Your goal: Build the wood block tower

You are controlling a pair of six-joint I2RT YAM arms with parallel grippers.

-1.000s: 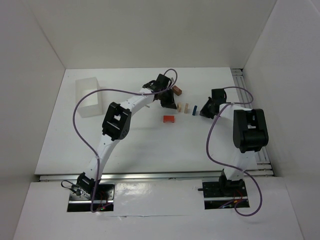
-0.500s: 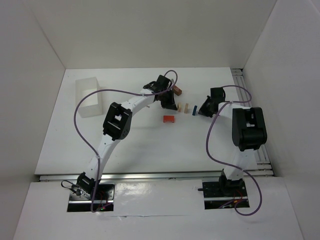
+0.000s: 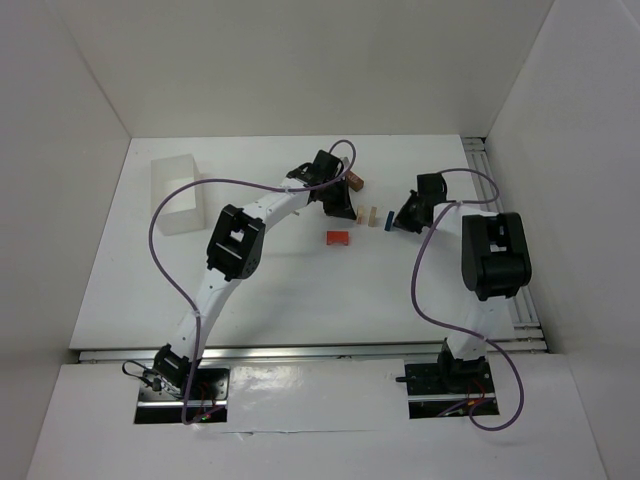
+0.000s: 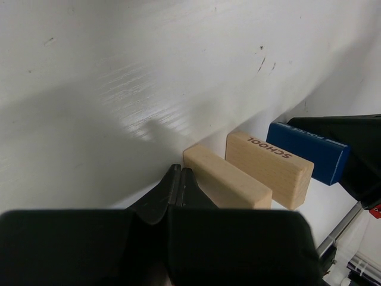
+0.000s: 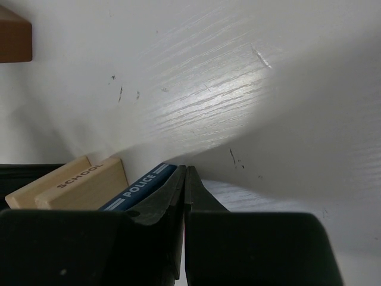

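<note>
Evidently both claws are clenched empty: left claw [image 4: 177,173] at the row's 9 o'clock beside a pale block [image 4: 223,179], right claw [image 5: 183,173] at 3 o'clock against the blue block [image 5: 140,186]. Uneven pushing could topple them on the counter [image 3: 260,290].

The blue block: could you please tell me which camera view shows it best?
Left wrist: the blue block shows its long side and end. Right wrist catches only a lettered sliver; top external a tiny speck.
</note>
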